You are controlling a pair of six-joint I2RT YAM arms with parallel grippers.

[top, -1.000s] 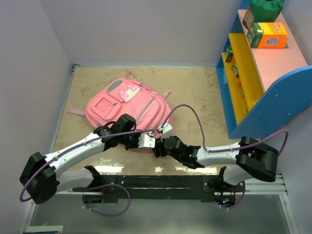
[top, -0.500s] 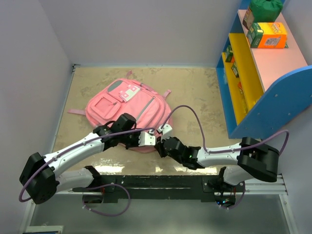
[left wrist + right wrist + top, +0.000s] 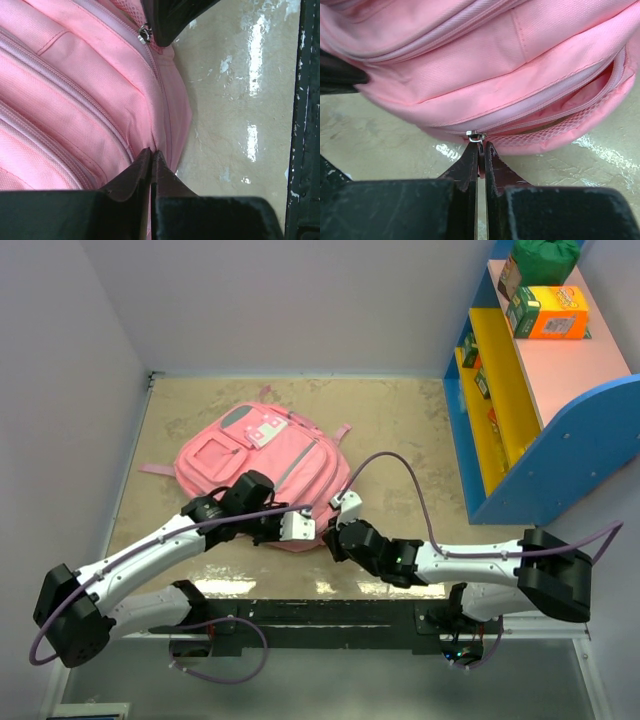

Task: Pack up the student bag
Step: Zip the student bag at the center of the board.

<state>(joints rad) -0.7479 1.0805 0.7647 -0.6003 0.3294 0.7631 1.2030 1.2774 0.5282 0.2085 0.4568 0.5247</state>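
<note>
Lying flat on the tan table (image 3: 400,430), the student bag (image 3: 262,470) sits left of centre with its front pockets and white label facing up and its near edge turned toward the arm bases. Both arms reach in to that near edge and meet there, almost tip to tip.

The left gripper (image 3: 310,531) has its jaws pressed together. In the left wrist view its fingers (image 3: 135,175) pinch a small fold of pink fabric at the bag's lower seam, just where the cloth curves down to the table. No gap shows between the fingertips apart from the thin ridge of cloth caught in them.

The right gripper (image 3: 327,531) is likewise closed tight. In the right wrist view its two dark fingers (image 3: 467,165) come together on the small metal zip pull (image 3: 475,135) of the bag's lowest zip. How much of the tab lies between the pads is hard to judge, since the tips hide it, but the pull sits right at their meeting point. To the right of the pull the zip gapes open, showing pink lining and a strip of mesh (image 3: 555,131); to the left the teeth are closed.

From the left wrist view the same pull (image 3: 144,34) appears beside the right gripper's dark tip.

A blue and yellow shelf unit (image 3: 530,390) stands at the table's right side, well apart from the bag, with an orange box (image 3: 555,312) on top.
</note>
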